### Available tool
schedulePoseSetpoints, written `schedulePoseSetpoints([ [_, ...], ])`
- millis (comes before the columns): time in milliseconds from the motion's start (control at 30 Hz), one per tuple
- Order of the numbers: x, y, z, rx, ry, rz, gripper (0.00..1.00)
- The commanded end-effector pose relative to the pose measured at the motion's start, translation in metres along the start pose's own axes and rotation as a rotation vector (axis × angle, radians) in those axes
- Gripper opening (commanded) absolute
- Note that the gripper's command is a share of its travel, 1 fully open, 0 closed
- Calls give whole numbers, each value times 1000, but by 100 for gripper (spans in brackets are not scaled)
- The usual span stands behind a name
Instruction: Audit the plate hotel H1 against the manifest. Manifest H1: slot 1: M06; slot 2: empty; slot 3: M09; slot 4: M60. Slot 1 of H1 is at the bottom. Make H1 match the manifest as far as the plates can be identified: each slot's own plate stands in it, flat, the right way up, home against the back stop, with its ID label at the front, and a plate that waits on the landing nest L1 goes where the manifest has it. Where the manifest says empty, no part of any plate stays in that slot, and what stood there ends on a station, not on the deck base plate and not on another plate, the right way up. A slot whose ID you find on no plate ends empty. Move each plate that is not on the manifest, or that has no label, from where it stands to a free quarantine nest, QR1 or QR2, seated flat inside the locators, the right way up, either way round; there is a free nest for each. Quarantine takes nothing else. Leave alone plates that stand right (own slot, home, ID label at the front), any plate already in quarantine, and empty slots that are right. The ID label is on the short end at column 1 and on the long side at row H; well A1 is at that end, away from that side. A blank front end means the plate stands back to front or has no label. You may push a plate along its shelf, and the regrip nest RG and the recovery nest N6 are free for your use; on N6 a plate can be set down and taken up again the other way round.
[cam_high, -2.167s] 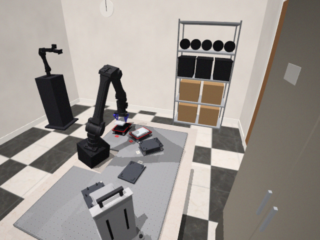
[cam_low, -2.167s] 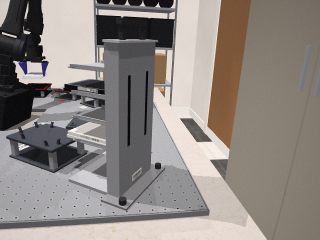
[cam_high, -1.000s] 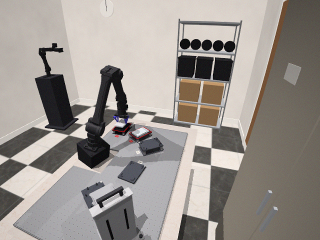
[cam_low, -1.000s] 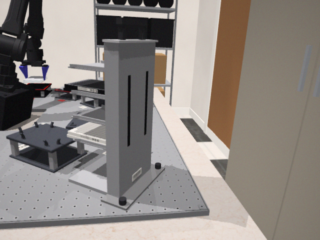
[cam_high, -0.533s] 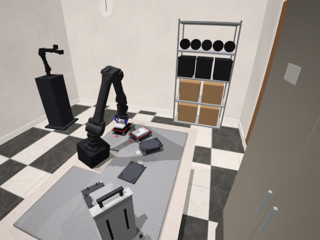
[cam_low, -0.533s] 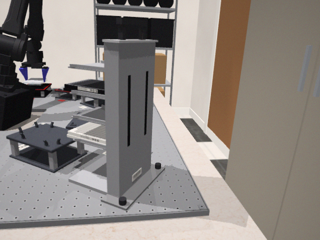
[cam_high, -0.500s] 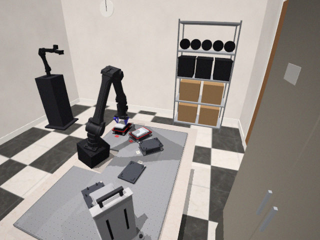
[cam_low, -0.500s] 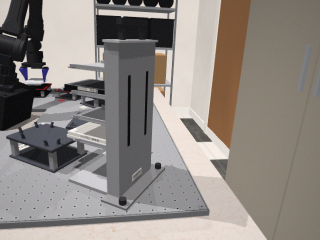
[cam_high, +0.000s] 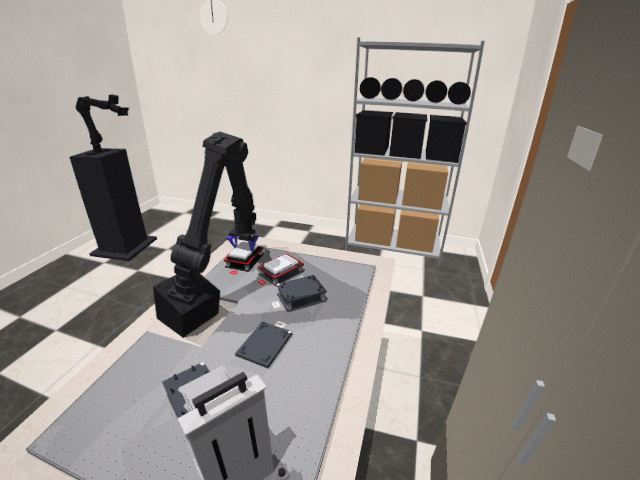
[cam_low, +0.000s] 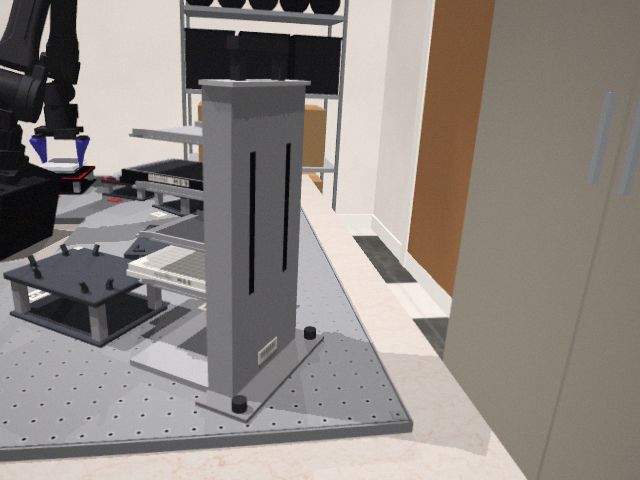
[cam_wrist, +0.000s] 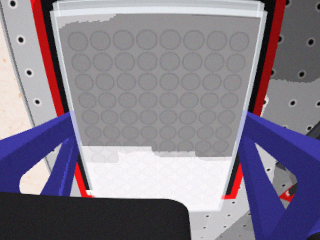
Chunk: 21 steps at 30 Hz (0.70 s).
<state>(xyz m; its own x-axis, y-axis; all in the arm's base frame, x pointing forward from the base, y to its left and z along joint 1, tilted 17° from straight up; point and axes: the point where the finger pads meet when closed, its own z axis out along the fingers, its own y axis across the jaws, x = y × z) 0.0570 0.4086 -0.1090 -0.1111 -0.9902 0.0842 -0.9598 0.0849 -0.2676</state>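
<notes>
My gripper (cam_high: 242, 241) stands at the far end of the deck over the left red-rimmed quarantine nest (cam_high: 242, 256). It is shut on a clear, white-rimmed well plate (cam_wrist: 160, 94), with the blue fingers against the plate's long sides. The plate lies flat inside the red rim, at or just above the nest; it also shows in the exterior view (cam_low: 62, 166). No label shows on it from here. The second red-rimmed nest (cam_high: 280, 267) holds a light plate. The hotel H1 (cam_low: 256, 232) stands near the camera, with a white plate (cam_low: 165, 268) on a low shelf.
A dark raised nest (cam_high: 302, 291) beside the red nests is empty; an upper hotel shelf carries a black plate with a label strip (cam_low: 165, 175). A flat dark nest (cam_high: 263, 343) lies mid-deck. An empty dark nest with locators (cam_low: 77, 279) stands by the hotel. The arm's base (cam_high: 186, 304) is left.
</notes>
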Motion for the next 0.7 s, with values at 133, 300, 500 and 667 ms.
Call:
schedulePoseSetpoints([
  [133,0,-2,7,4,-3,-6,86],
  [300,-1,-3,10,4,-3,-4,86],
  [500,-13,-1,0,0,-32,4,86],
  [667,-13,-1,0,0,-32,4,100],
])
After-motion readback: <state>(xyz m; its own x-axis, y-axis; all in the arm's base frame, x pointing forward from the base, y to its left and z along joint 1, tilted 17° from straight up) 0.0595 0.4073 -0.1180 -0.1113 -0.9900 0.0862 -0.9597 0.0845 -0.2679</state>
